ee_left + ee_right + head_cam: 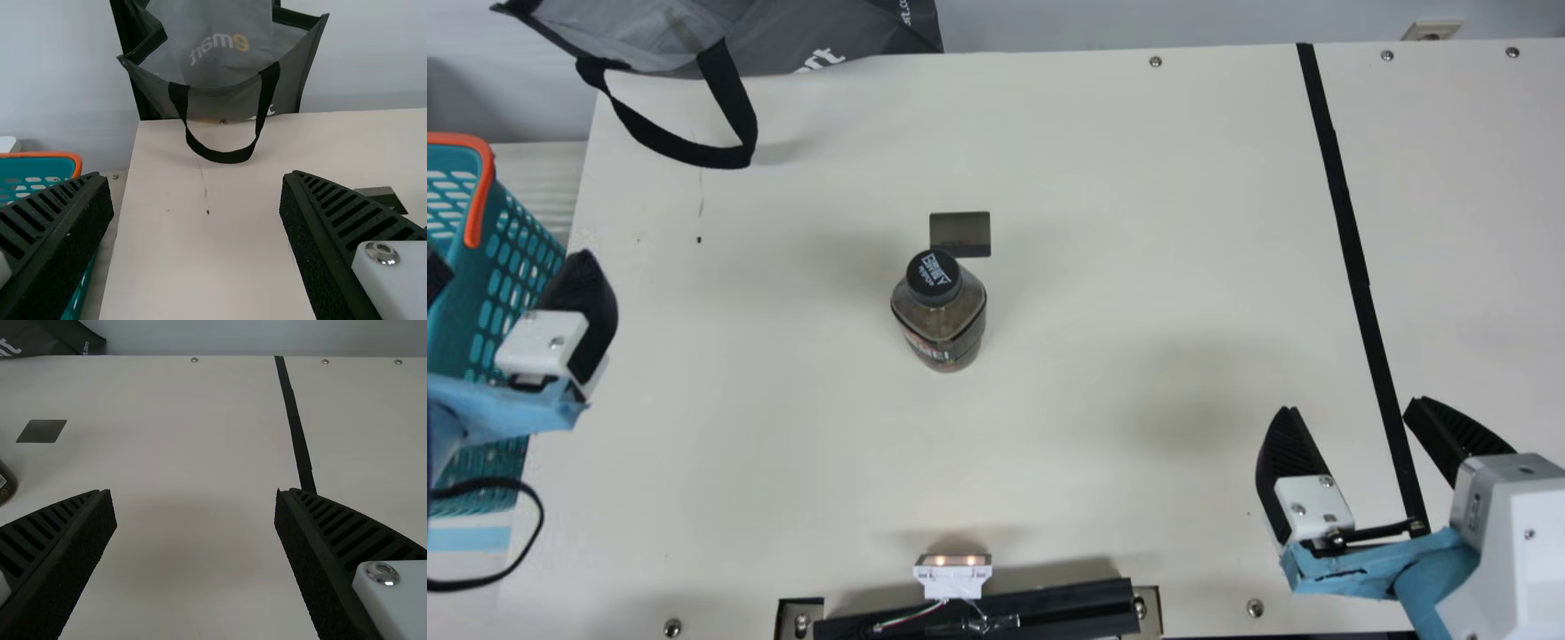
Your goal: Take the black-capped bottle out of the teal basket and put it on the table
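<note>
In the main view, we see the black-capped bottle (950, 331) upright on the smooth cream worktop (1103, 178), its sides glossy and brown below rounded shoulders. It stands well apart from both hands: to the right of our left hand (509, 253), and left of and farther out than our right hand (1353, 404). Both hands are open and empty. Beside and below the left hand is the teal basket (503, 293), slotted plastic with an orange rim; beyond that hand a grey bag (854, 36) droops a black strap. A flat dark square (960, 228) lies just beyond the bottle.

In the left wrist view, coarse-padded, ribbed fingers part wide, the bag ahead against a pale wall (60, 80).

In the right wrist view, the bottle's dark curve shows left of the spread fingers, and black tape (293, 420) runs ahead.
</note>
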Tool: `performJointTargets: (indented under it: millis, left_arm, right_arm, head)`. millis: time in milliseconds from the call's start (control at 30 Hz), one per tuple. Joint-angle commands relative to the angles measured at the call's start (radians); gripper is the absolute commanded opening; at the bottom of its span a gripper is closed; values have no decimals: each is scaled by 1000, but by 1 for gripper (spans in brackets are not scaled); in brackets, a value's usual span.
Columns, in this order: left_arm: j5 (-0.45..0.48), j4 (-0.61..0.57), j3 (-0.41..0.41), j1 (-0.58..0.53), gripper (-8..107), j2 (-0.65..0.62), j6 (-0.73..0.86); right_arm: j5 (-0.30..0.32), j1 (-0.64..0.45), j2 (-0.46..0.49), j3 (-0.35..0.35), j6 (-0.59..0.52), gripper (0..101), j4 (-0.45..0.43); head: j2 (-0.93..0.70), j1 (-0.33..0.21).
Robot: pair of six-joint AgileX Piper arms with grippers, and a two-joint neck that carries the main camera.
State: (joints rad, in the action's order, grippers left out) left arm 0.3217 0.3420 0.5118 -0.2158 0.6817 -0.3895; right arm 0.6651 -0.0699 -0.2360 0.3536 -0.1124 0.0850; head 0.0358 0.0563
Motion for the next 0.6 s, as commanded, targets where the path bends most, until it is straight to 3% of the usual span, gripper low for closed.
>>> performJointTargets:
  millis: [0, 567]
  left_arm:
    - [13, -12, -11, 6, 107, -23, 11]
    - [90, -83, -121, 54, 107, -196, 81]
  right_arm:
    - [0, 0, 0, 0, 0, 91, 0]
    - [0, 0, 0, 0, 0, 91, 0]
  head:
    - [-8, -9]
    - [-8, -9]
